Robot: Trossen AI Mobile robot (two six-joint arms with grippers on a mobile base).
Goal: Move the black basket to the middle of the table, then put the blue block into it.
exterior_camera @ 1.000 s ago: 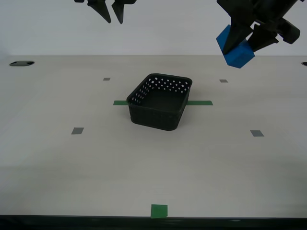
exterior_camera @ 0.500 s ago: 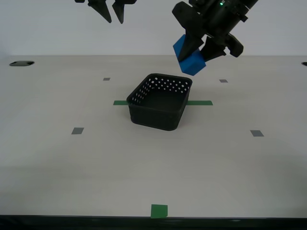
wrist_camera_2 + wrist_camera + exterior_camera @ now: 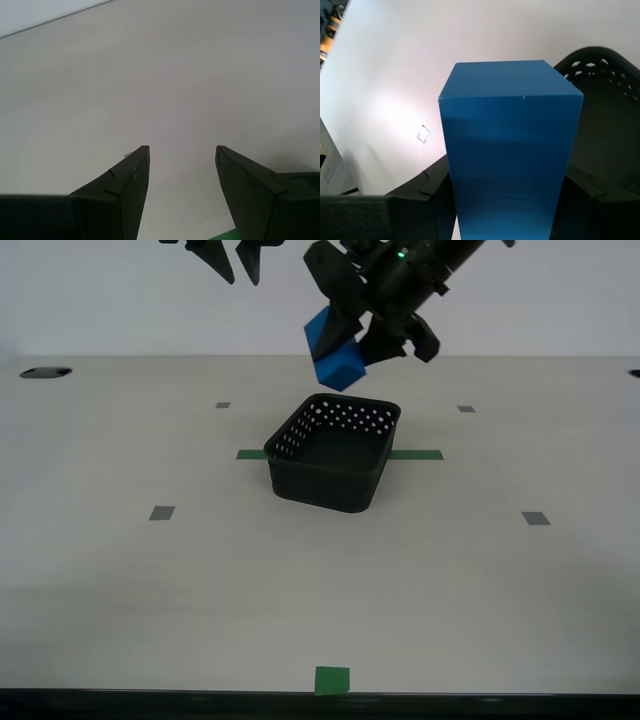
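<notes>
In the exterior view, my first gripper (image 3: 352, 338) holds the block (image 3: 335, 350) tilted in the air, clamped between its fingers, just above the far rim of the basket (image 3: 333, 451). The basket sits near the middle of the table (image 3: 180, 580), over a green tape strip (image 3: 415, 454). My second gripper (image 3: 233, 268) hangs high to the exterior view's left, jaws apart and empty.

Second wrist view: spread fingers (image 3: 125, 190) over bare tabletop.

First wrist view: the block (image 3: 507, 150) is plain smooth blue, no writing, the lattice-walled basket (image 3: 605, 95) beyond it.
</notes>
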